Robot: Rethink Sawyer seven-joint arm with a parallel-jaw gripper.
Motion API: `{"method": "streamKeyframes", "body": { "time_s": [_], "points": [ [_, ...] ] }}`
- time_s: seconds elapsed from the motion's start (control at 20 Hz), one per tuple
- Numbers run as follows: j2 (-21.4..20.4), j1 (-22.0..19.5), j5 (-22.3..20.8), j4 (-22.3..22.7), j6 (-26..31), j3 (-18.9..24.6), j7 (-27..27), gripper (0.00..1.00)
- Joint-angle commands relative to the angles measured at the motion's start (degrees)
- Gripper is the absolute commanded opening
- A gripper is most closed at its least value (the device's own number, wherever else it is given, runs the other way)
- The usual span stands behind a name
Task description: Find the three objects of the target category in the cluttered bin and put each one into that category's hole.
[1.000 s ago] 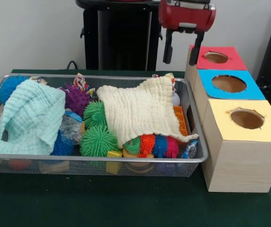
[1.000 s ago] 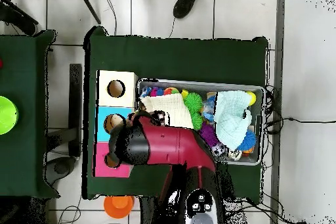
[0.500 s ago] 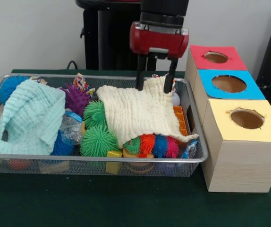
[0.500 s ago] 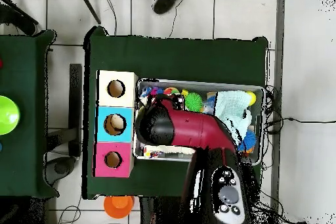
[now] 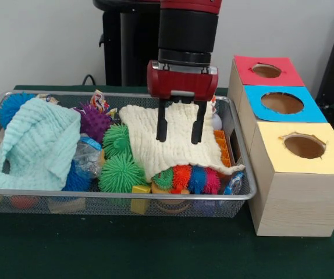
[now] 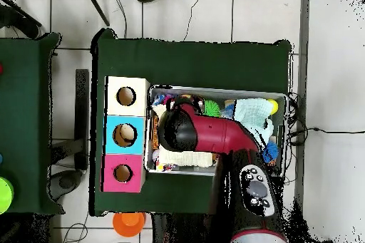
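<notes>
The wire mesh bin is full of spiky balls and two cloths. My gripper is open, with its fingers hanging down right over the cream cloth in the bin's right half. It holds nothing. A crushed clear bottle with a blue label lies between the mint cloth and the green spiky balls. Another bit of clear plastic with blue shows at the bin's front right corner. In the overhead view my arm covers the bin's middle and hides the gripper.
Three wooden boxes stand right of the bin, with holes in a red top, a blue top and a yellow top. Purple and blue spiky balls lie at the back. Toy blocks lie under the front rim.
My gripper has moved from above the red box leftward into the bin and come down over the cream cloth, still open and empty.
</notes>
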Motion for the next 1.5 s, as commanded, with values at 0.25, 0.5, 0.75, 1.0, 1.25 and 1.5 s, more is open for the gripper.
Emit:
{"method": "streamKeyframes", "body": {
  "time_s": [0.25, 0.5, 0.75, 1.0, 1.25, 1.5],
  "points": [
    [3.42, -0.21, -2.81, -1.78, -1.79, 9.05, 4.1, 1.0],
    [4.75, 1.03, -2.69, -2.65, -2.96, 8.61, 5.42, 1.0],
    [5.38, 0.96, -3.19, -2.5, -5.31, 8.99, 5.84, 1.0],
    [5.55, 0.09, -3.68, -1.86, -7.78, 10.12, 6.08, 1.0],
    [6.17, -0.14, -3.76, -1.64, -10.17, 10.69, 6.68, 1.0],
    [6.97, 0.2, -3.39, -2.02, -11.68, 10.35, 6.96, 1.0]
  ]
}}
